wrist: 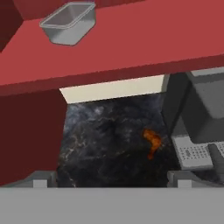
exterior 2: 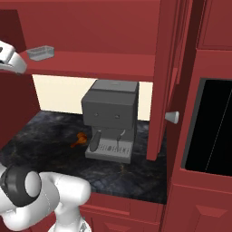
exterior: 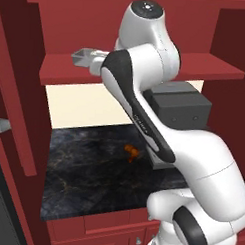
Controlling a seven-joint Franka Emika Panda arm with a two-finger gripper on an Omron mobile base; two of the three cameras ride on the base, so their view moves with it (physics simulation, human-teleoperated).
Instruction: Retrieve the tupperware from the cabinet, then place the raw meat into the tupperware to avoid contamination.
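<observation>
Tub [wrist: 69, 24] on the cabinet [wrist: 131, 39] shelf, upper left of frame; tool [wrist: 111, 178] wide and empty; meat [wrist: 152, 141] on the table [wrist: 105, 148]. Risk: a high approach nudges the tub deeper.

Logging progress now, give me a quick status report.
Gripper open, empty. Tupperware on cabinet shelf, untouched. Raw meat on counter beside coffee machine.

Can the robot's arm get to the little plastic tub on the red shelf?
Probably yes. The tupperware sits alone on the open cabinet's shelf, nothing stands before it, and the jaws are wide open.
</observation>
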